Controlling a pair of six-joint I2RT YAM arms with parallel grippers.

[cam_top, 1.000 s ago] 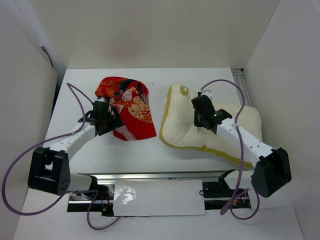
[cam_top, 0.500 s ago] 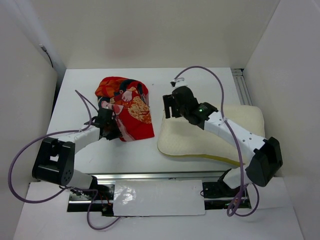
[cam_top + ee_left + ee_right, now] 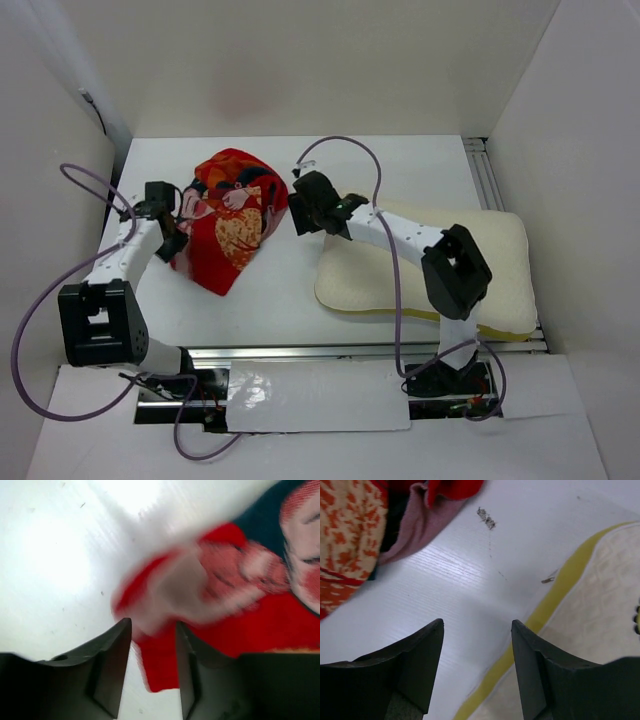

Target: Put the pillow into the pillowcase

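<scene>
The red pillowcase point(image 3: 230, 215) lies bunched at the left-centre of the table, printed figures facing up. My left gripper point(image 3: 173, 240) is at its left edge. In the left wrist view the jaws point(image 3: 152, 622) stand narrow with a fold of the red pillowcase point(image 3: 260, 625) between them, partly blurred. The cream pillow point(image 3: 450, 280) with yellow piping lies flat on the right. My right gripper point(image 3: 300, 215) is open and empty, low over bare table between the pillowcase and the pillow's left end. The right wrist view point(image 3: 477, 622) shows the pillowcase point(image 3: 350, 540) upper left and the pillow point(image 3: 600, 605) right.
White walls close in the table on the left, back and right. A metal rail point(image 3: 300, 352) runs along the front edge and another rail point(image 3: 485, 170) sits at the back right. The purple cable point(image 3: 340, 145) of the right arm loops above the table's middle.
The right gripper let the pillow's raised corner drop flat and swung left toward the pillowcase. The left gripper moved left, and the pillowcase shifted left and bunched up with it.
</scene>
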